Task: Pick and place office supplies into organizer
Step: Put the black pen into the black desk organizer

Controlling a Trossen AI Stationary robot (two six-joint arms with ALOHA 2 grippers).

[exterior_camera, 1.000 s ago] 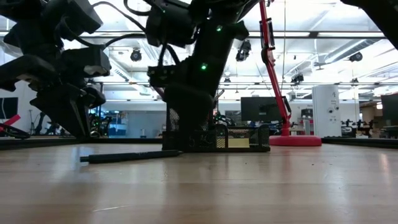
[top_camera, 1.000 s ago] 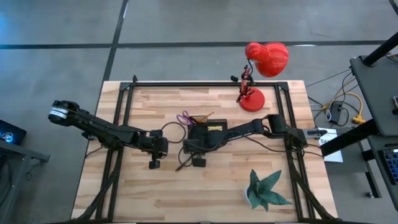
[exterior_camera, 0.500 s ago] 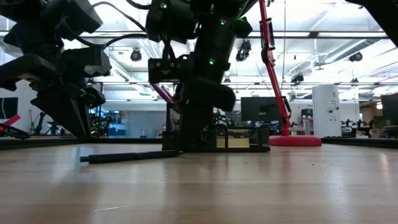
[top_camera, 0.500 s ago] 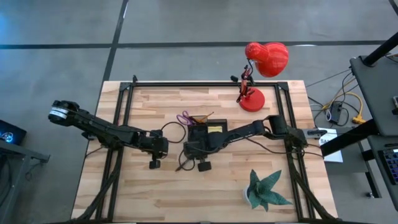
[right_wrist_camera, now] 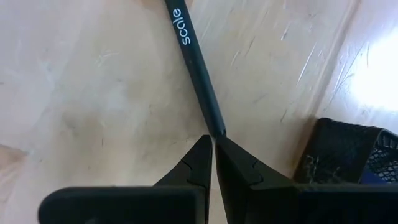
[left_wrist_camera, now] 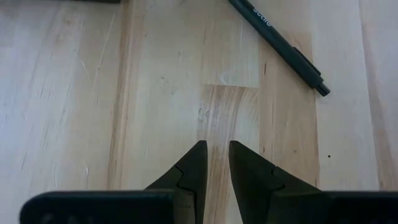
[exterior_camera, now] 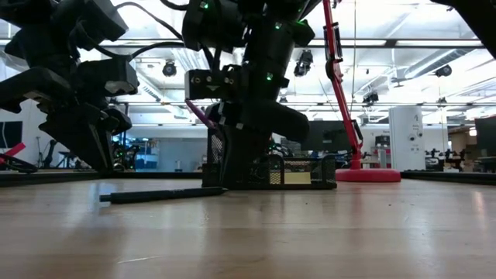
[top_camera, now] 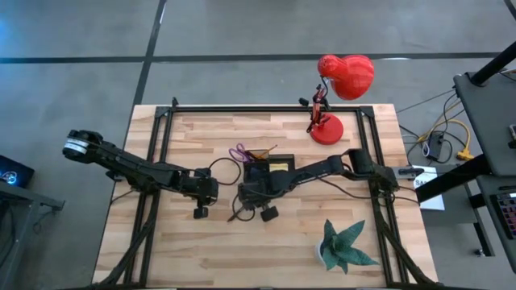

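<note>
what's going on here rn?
Right gripper is down over the black pen lying on the table beside the black organizer, fingers nearly together at the pen's end; no clear grip. Left gripper hovers nearby over bare wood, fingers slightly apart, holding nothing. Purple scissors already stand in the organizer.

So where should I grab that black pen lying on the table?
Grip the pen across its slim barrel near the middle, coming straight down from above: it lies flat on the table, clear on both sides. The right claw sits at one end, beside the organizer; the left claw is over bare wood.
</note>
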